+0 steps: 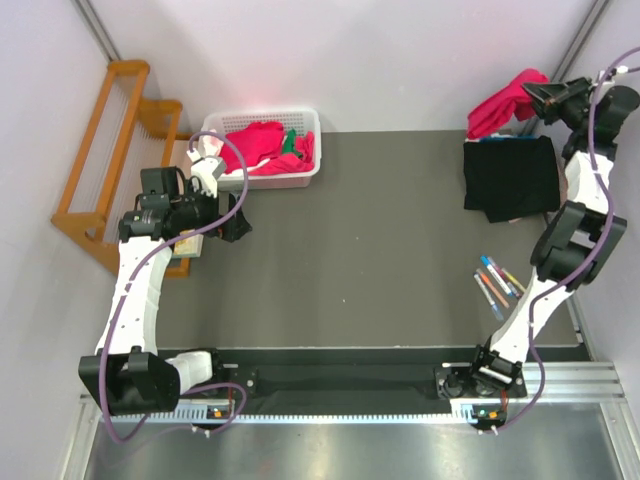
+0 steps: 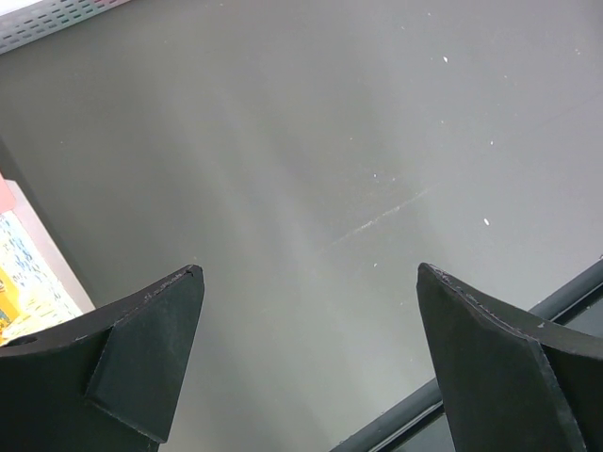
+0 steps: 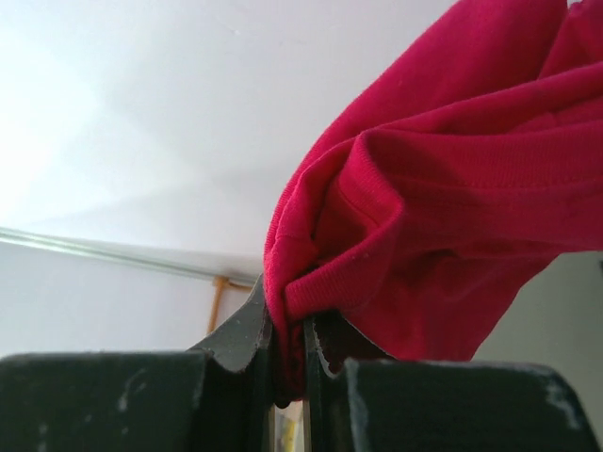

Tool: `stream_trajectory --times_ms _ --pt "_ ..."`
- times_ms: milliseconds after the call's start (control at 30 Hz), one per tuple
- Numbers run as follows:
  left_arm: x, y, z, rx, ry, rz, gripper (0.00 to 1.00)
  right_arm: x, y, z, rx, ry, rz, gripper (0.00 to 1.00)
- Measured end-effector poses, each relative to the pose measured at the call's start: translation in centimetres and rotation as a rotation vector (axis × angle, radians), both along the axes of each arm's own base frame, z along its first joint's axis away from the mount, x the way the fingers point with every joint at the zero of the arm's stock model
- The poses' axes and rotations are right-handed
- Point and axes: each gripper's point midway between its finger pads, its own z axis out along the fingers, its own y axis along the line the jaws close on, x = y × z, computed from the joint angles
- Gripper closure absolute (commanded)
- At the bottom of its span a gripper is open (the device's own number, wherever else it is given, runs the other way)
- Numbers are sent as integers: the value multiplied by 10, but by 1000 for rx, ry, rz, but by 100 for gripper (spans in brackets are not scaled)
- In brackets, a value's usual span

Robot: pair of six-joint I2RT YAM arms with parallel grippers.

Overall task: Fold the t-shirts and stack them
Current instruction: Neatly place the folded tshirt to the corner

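- Right claw [image 3: 287,325] is clenched on a fold of the red shirt [image 3: 424,217]. The cloth is pinched between the two fingers and bunches up and out to the right above them.
- Overhead, that claw is up at the far right corner of the table [image 1: 350,250], with the red shirt trailing off it to the left.
- Black shirt [image 1: 510,175] lies folded on the table just nearer than the held red one, by the right edge. Can't tell whether the two touch.
- Pens [image 1: 497,280] are scattered closer to the arm bases, apart from the black shirt.
- Left claw [image 2: 306,273] is spread wide with nothing between its fingers, only bare table below.
- It hovers at the far left, just in front of the basket [image 1: 262,114].
- Basket holds more shirts: a red heap [image 1: 255,145] with a green bit [image 1: 290,140] poking out.
- Rack [image 1: 110,150], wooden, stands left of the basket by the wall.
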Motion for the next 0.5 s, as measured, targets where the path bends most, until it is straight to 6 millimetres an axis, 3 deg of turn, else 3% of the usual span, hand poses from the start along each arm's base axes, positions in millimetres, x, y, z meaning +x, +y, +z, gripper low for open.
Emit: stream_trajectory --times_ms 167,233,500 --pt "0 -1 0 -4 0 -4 1 -16 -21 -5 -15 34 -65 100" --pt "-1 -1 0 -5 3 -5 1 -22 -30 -15 -1 58 -85 100" --pt "-4 -1 1 -6 9 -6 1 -48 -40 -114 26 315 -204 100"
